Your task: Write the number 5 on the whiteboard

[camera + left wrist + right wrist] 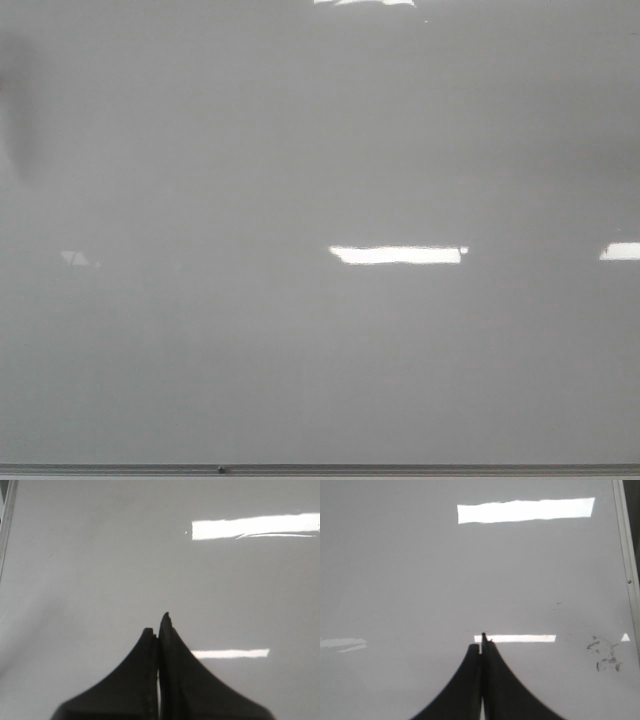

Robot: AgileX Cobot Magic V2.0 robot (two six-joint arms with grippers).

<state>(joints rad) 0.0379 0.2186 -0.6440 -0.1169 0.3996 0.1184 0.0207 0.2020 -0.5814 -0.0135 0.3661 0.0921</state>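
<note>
The whiteboard (300,150) fills the front view as a glossy pale grey surface, and no gripper shows there. No number 5 can be seen in any view. In the left wrist view my left gripper (159,624) hangs over bare whiteboard (100,565), its dark fingers pressed together with nothing between them. My right gripper (482,641) is likewise shut and empty over the whiteboard (410,580).
A thin grey metal edge strip runs along the board's near side (320,468), and also shows as a strip (7,525) in the left wrist view and a strip (626,555) in the right wrist view. Faint black smudges (604,655) lie near that edge. Bright light reflections (398,255) cross the surface.
</note>
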